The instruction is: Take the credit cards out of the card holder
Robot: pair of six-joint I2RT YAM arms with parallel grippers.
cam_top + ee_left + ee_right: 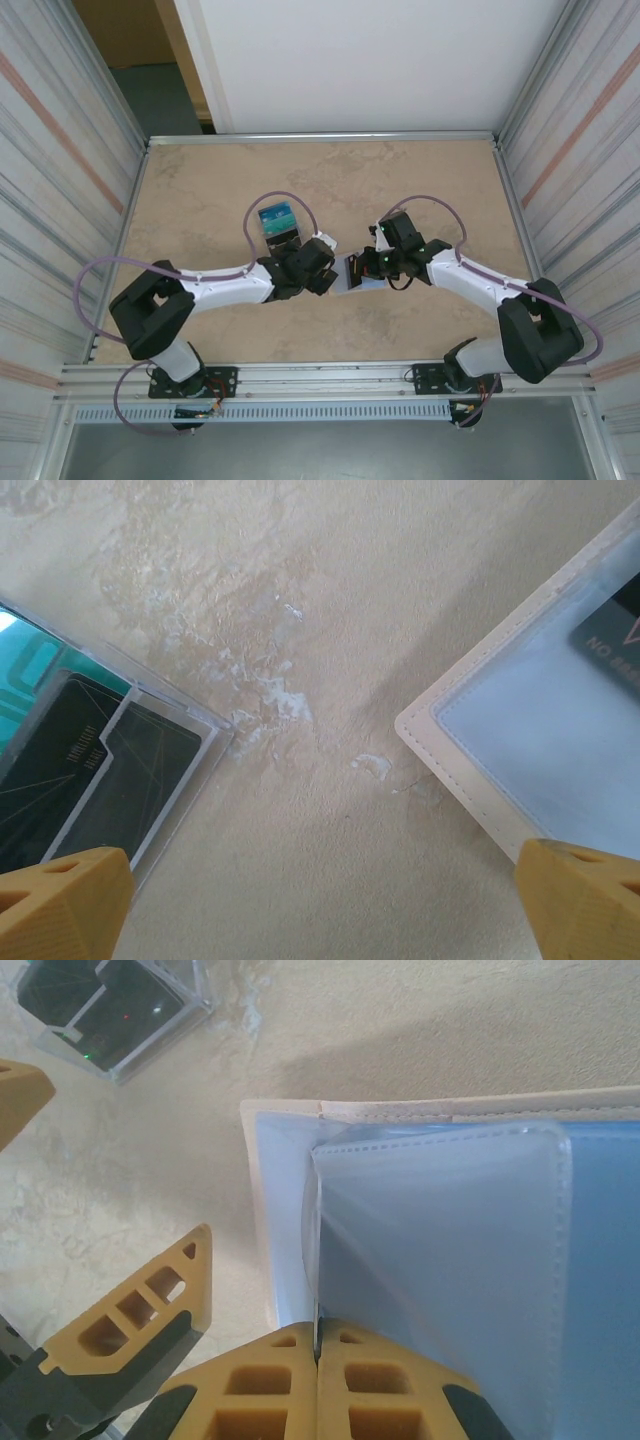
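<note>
The card holder (358, 272) is lying open at the middle of the table (200, 180). The right gripper (317, 1345) is pinching the edge of its clear inner pocket (440, 1260) between closed fingers. The left gripper (322, 895) is hovering wide open just left of the card holder, between it and a teal-and-dark cased card (90, 770).

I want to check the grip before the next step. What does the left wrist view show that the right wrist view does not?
Left wrist view: a dark card with pale lettering behind the clear window of the card holder. Right wrist view: the right gripper shut on a clear pocket of the holder, over pale blue lining. Both: the holder, the clear case with a dark item, the table, the open left gripper.
</note>
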